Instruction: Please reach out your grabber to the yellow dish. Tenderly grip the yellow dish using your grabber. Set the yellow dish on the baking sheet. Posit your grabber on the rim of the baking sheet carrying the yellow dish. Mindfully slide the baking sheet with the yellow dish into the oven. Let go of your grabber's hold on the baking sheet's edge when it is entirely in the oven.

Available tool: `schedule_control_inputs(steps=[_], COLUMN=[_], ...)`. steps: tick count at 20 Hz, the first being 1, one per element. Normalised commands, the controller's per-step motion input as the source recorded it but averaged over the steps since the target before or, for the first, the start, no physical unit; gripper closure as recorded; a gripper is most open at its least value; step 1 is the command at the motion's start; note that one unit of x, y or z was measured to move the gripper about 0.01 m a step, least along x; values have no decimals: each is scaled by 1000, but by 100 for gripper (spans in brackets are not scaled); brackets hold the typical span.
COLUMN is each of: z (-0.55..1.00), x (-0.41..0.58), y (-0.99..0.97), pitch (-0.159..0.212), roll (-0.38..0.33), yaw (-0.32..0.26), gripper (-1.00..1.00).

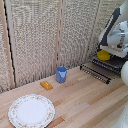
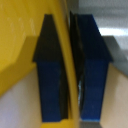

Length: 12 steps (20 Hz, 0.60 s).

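- Nearest in the exterior view, a large white plate with a floral rim (image 1: pixel 31 110) lies flat on the pale wooden tabletop (image 1: pixel 85 100), toward that view's left.
- Farther back, a small orange block (image 1: pixel 46 85) rests on the planks, with a blue cup (image 1: pixel 61 74) standing upright just beyond it.
- Behind the table runs a wall of woven, straw-coloured panels (image 1: pixel 35 35) divided by vertical wooden posts.
- At the exterior view's right, the baking sheet (image 1: pixel 97 71) of thin dark bars juts out over the tabletop.
- The yellow dish (image 1: pixel 103 55) sits above the sheet's rear part (whether it touches the bars cannot be told), under the white arm.
- In the wrist view, the grabber (image 2: pixel 71 70) is closed narrowly on the yellow dish's rim (image 2: pixel 67 60), one blue-tipped finger (image 2: pixel 50 75) on each side of the wall.
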Motion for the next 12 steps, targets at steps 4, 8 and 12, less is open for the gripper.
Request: schedule_control_inputs(steps=[4, 8, 12], z=[791, 993, 779], x=[91, 214, 133], y=[103, 266, 536], pitch=[-17, -13, 159], roll=[-1, -42, -45], yaw=[7, 17, 130], gripper=[-100, -100, -100])
